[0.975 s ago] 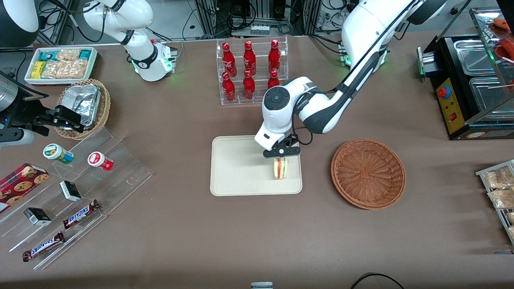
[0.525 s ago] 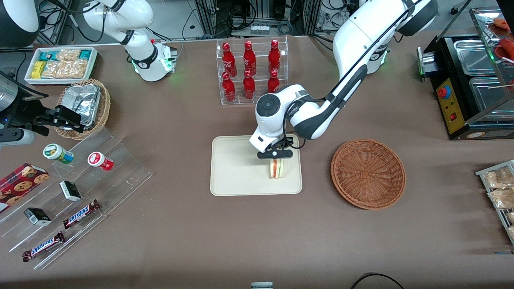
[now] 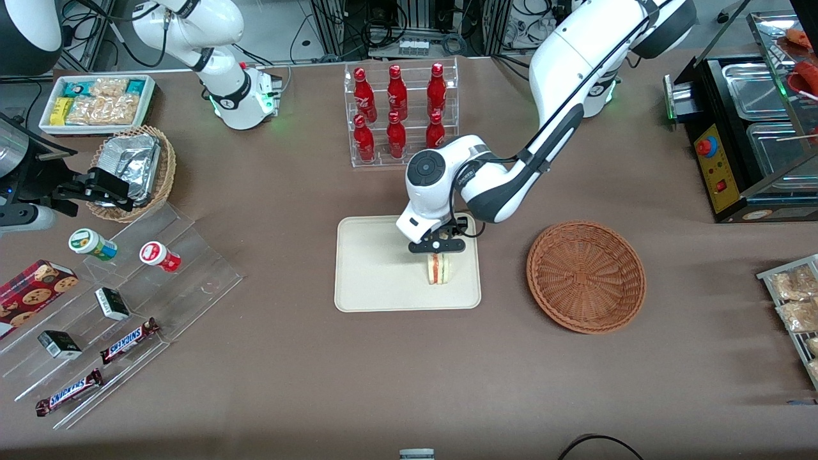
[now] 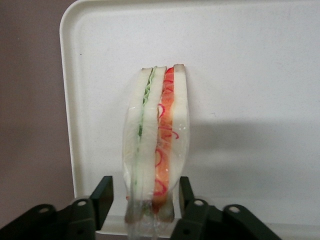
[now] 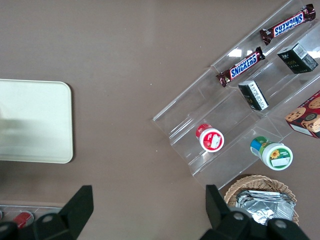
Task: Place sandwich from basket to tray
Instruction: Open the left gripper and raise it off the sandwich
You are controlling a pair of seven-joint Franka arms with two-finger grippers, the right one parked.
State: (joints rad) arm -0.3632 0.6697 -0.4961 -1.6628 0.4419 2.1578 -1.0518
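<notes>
Brown cloth covered the table (image 3: 383, 370) in the front view, where the cream tray (image 3: 370, 281) lay beside the wicker basket (image 3: 586, 276). Above the tray's basket-side half the gripper (image 3: 438, 248) straddled the upright sandwich (image 3: 438, 269), clear of the tray. From the left wrist, the black fingers (image 4: 102, 197) stood slightly apart around the wrapped sandwich's (image 4: 157, 150) end, one clear of the bread. From the right wrist, the tray's edge (image 5: 67, 125), the snack rack and the foil-filled basket showed.

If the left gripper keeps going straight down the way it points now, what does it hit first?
The gripper straddles the sandwich, which stands on edge over the tray. Straight down, its fingers would most likely meet the tray surface beside the sandwich; the remaining height is unclear.
</notes>
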